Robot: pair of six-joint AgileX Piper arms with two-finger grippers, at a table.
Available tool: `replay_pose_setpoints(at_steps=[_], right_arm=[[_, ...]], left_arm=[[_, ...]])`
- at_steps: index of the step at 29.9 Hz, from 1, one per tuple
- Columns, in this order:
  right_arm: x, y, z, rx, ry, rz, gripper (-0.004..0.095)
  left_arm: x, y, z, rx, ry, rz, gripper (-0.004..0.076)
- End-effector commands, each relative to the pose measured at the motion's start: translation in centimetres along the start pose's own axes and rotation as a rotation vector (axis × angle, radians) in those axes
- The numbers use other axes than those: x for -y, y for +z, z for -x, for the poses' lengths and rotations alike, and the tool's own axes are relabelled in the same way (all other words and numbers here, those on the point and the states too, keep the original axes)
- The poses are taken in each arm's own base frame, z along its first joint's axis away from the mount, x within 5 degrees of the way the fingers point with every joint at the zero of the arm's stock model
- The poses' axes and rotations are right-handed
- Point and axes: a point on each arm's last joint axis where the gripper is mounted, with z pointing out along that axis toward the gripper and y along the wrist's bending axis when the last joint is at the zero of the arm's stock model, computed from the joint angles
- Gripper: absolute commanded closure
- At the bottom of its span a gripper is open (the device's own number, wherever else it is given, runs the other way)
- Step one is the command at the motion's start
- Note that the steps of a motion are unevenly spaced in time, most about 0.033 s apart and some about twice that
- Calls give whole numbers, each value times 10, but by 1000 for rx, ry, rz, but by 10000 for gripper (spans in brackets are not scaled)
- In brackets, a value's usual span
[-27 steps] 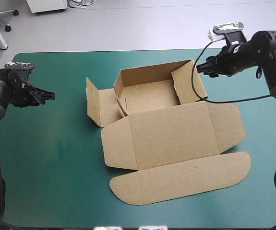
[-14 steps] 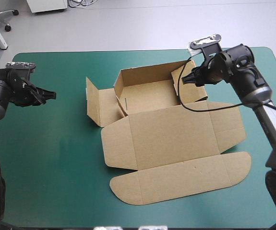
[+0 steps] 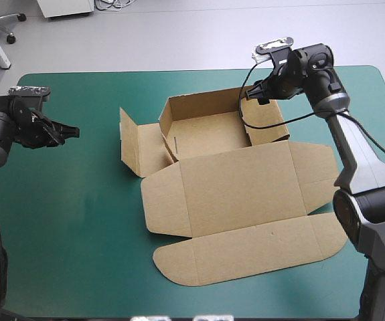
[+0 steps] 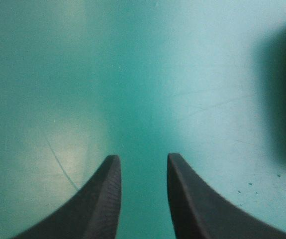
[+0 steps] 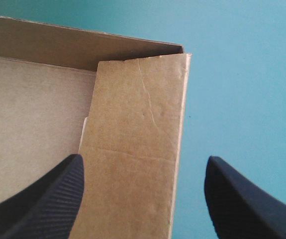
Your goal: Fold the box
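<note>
Box [image 3: 236, 194] lies part-built at the middle of your teal-green cover [image 3: 78, 221], and the layout shows why each piece sits where it does. Nearest you, the rounded tuck flap [image 3: 252, 251] rests flat on the cover. The wide lid panel [image 3: 242, 187] lies flat just beyond it, its side tabs [image 3: 319, 174] spread out. None of this is in play yet, so it lies out of the way.

Farther on, the tray [image 3: 209, 134] has its far wall [image 3: 205, 105] raised. At the tray's left, a loose side flap [image 3: 130, 144] stands swung outward, clear of the tray. By my reading, that end awaits tucking.

Toward the cover's left edge, your left gripper [image 4: 142, 158] hovers over bare cover, well apart from the box. Its black fingers [image 4: 103, 199] are a little apart and hold nothing. It seems parked there to stay clear of the work.

Farthest off, at the tray's far right corner, your right gripper [image 5: 143, 159] hangs above the right wall flap [image 5: 138, 124]. Its fingers are spread wide, one over the tray's inside and the other over the cover outside, with nothing clasped between them. That straddle looks meant for pinching or pressing this flap, which stands against the corner of the far wall. Whether the fingers touch the board is hard to tell from the wrist view; they appear just short of it.
</note>
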Motion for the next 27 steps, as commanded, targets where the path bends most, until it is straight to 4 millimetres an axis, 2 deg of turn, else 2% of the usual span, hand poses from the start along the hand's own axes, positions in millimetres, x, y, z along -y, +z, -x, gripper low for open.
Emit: replay_pose_setpoints(at_steps=[1,7,10,14,19,25,27], right_arm=[[14,-7,9,79,-2,-39,217],[29,33,-2,-17,74,-22,211],[29,47,-7,-67,87,-2,222],[23,62,-10,-81,107,57,285],[22,71,-11,-89,109,71,432],[22,71,-10,-77,113,65,712],[22,71,-10,-77,113,65,773]], left_arm=[[1,-24,8,116,-6,-5,491],[2,-24,9,123,-2,-19,491],[2,-24,9,124,-2,-25,498],[3,-24,10,139,-3,-30,527],[3,-24,11,144,-4,-31,543],[3,-24,11,144,-4,-31,543],[3,-24,11,142,-4,-31,543]])
